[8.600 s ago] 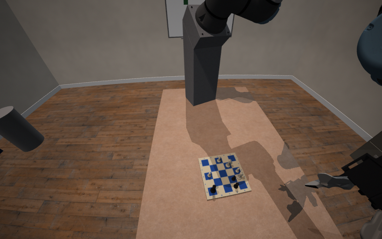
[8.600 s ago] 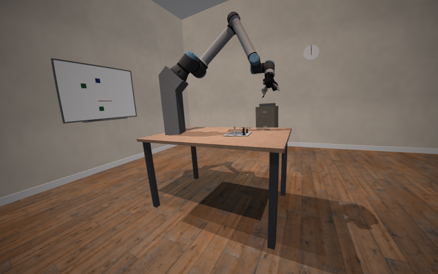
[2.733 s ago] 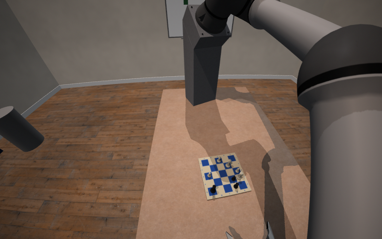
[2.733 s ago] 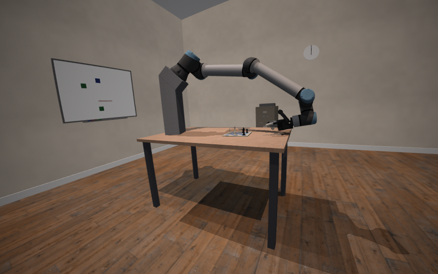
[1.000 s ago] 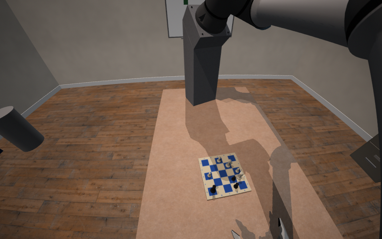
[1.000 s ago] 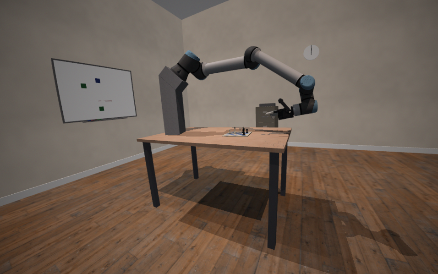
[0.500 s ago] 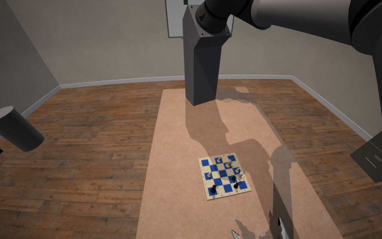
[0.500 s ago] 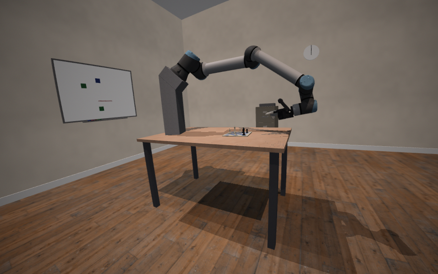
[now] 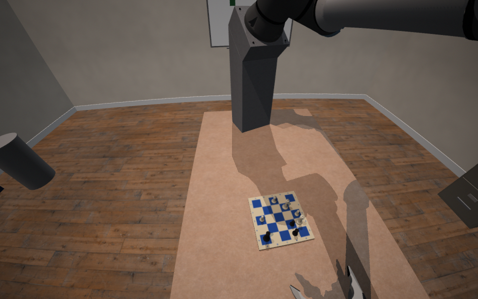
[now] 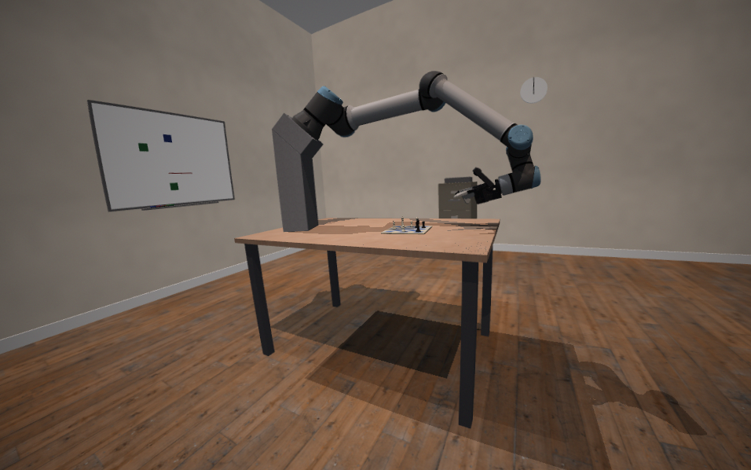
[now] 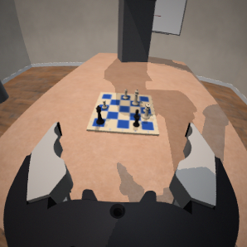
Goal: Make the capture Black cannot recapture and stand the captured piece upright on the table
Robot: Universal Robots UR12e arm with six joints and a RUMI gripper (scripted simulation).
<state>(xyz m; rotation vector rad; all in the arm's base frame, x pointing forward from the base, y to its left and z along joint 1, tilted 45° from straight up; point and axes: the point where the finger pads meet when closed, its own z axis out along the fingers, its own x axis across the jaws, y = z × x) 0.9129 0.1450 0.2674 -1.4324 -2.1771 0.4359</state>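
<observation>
While the two-jaw gripper (image 9: 322,287) (image 10: 457,194) (image 11: 123,123) hangs spread and holding nothing beyond the chessboard (image 9: 276,236) (image 10: 390,232) (image 11: 109,131), all three black pieces, including the tall one (image 9: 266,236) (image 10: 417,225) (image 11: 99,116) near a corner, stand on its squares, so capture and removal both seem left; no container is in play

Top view: the pedestal (image 9: 257,91) (image 10: 293,182) (image 11: 134,33) is standing at the far end of the table (image 9: 211,176) (image 10: 360,244) (image 11: 75,112). The board (image 9: 278,216) (image 10: 390,231) (image 11: 124,108) is lying before it, supporting eight upright pieces. One corner piece (image 9: 266,236) (image 10: 418,225) (image 11: 99,116) is occupying the near-left square; another near-row piece (image 9: 295,232) (image 11: 137,118) is standing right of it. A left-side piece (image 9: 261,219) (image 11: 104,104) is standing behind the corner one. The wall panel (image 9: 218,31) (image 10: 166,160) (image 11: 170,21) is hanging behind the pedestal.
</observation>
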